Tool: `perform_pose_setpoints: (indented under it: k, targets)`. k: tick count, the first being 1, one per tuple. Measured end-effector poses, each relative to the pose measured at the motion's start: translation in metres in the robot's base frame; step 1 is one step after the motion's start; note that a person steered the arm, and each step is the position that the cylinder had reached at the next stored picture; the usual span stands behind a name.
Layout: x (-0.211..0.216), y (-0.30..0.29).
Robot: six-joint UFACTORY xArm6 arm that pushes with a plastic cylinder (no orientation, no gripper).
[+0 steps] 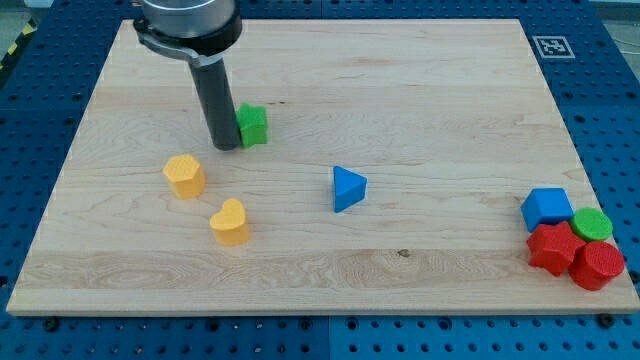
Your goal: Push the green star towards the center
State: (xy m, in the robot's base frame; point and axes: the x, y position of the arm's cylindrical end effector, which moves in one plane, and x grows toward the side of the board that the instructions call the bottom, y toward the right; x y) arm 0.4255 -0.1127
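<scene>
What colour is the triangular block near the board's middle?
Blue: the triangular block, clearest in the camera view.

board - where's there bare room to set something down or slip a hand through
Free: the wide stretch from the blue triangle towards the view's right and top, and the strip along the view's bottom edge of the board. Crowded: the bottom-right corner, where the blue block, green cylinder, red star and red cylinder bunch up. My tip sits against the green star, above the two yellow blocks.

The rod [213, 95] hid the left part of the green star [253, 124], so its shape was hard to confirm. The arm's upper body [188, 22] was cut off by the view's top. Near the counter's [420, 90] bottom-right corner, the red star [555, 248] was partly covered by the red cylinder [599, 265].
</scene>
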Motion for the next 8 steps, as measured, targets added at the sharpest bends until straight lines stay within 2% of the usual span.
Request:
perform_pose_setpoints:
  k: [4,5,6,8]
  targets:
    - [-0.082,0.019]
    - [-0.087,0.019]
    - [-0.083,0.019]
    - [-0.019,0.044]
